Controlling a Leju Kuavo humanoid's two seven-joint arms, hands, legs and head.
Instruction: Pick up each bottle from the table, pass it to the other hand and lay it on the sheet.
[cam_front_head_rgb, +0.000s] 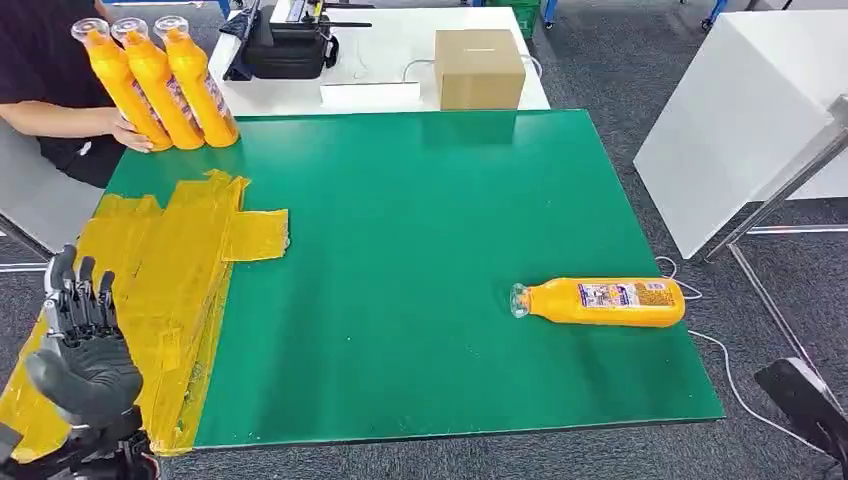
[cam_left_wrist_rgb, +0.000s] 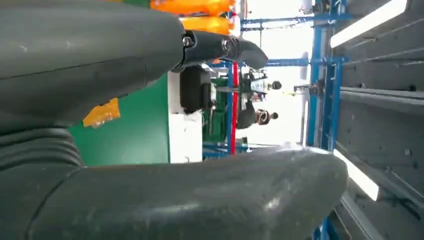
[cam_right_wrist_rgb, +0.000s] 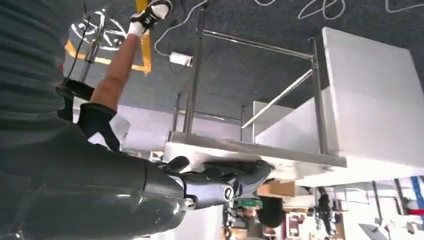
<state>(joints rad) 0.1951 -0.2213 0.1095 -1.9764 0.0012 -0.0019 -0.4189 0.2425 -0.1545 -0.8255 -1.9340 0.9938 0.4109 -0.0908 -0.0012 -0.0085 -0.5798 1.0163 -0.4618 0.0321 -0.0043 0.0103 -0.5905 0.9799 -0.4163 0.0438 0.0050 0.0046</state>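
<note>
One bottle (cam_front_head_rgb: 600, 301) lies on its side on the green worktop (cam_front_head_rgb: 420, 250), toward the robot's right and near the front edge. Its long axis runs roughly parallel to that edge, cap end pointing toward the middle, base toward the right-hand edge.

The left hand (cam_front_head_rgb: 85, 350) hovers over the yellow sheet (cam_front_head_rgb: 150, 270) at the near left corner, fingers extended and apart, holding nothing. The right hand (cam_right_wrist_rgb: 215, 182) appears in its wrist view, off the worktop, fingers loosely extended with nothing in them.

Judgement: the bottle is well apart from the left hand, across the whole width of the worktop; the right arm is the nearer one. Bare green surface lies between bottle and sheet.

Three more bottles (cam_front_head_rgb: 160, 85) stand leaning at the far left corner, steadied by a person's hand (cam_front_head_rgb: 130, 132). A cardboard box (cam_front_head_rgb: 479, 68) sits beyond the far edge.
</note>
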